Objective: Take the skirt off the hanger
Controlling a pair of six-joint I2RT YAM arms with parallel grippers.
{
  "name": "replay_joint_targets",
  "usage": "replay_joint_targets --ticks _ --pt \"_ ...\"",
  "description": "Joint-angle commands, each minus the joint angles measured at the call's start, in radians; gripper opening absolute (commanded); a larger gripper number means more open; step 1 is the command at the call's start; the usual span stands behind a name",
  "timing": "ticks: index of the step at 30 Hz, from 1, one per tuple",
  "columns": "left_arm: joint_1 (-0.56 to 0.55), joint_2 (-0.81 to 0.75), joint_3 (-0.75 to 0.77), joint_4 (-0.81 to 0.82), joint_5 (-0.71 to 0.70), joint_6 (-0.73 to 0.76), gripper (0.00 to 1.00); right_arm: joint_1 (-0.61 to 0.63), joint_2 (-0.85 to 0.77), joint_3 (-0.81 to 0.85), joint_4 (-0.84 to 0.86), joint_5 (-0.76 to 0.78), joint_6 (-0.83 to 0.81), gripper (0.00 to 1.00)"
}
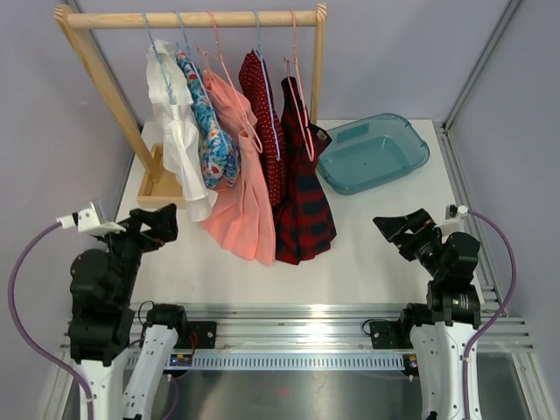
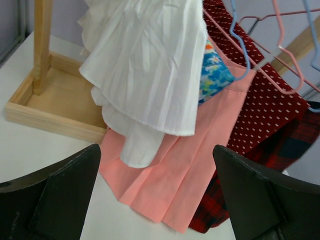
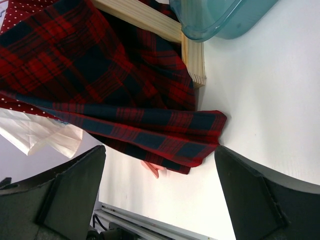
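We note both sets of jaws spread and empty low in frame: left gripper (image 1: 163,224) sits nearer the pink skirt (image 1: 241,206), right gripper (image 1: 396,229) right of the plaid skirt (image 1: 304,208), both hanging lengthwise-down from the rail (image 1: 192,19), intended one unclear.

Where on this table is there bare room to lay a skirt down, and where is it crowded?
Bare white tabletop lies between the red tartan skirt and the right gripper. The teal plastic tub holds nothing. Under the wooden rack it is crowded: five garments hang close together.
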Motion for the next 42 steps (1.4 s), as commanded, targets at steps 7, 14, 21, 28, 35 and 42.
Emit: replay_joint_targets --ticks 7,14,21,28,35,42 --pt "-0.002 0.680 0.647 -0.046 -0.160 0.122 0.95 -0.001 -0.005 0.077 -0.041 0.002 -0.081 0.98" --pt "-0.002 1.080 1.055 -0.081 -0.181 0.148 0.88 -0.001 -0.015 0.097 -0.092 0.029 -0.125 0.98" --pt "-0.002 1.315 1.267 -0.095 -0.168 0.179 0.84 -0.001 -0.035 0.067 -0.089 0.025 -0.127 0.98" --pt "-0.002 1.427 1.401 -0.115 -0.207 0.183 0.78 -0.001 -0.046 0.047 -0.084 0.022 -0.131 0.98" --pt "-0.004 1.478 1.425 -0.121 -0.217 0.194 0.56 -0.001 -0.037 0.037 -0.075 0.023 -0.139 0.98" --pt "-0.004 1.515 1.416 -0.129 -0.205 0.197 0.56 -0.001 -0.046 0.037 -0.083 0.029 -0.139 0.98"
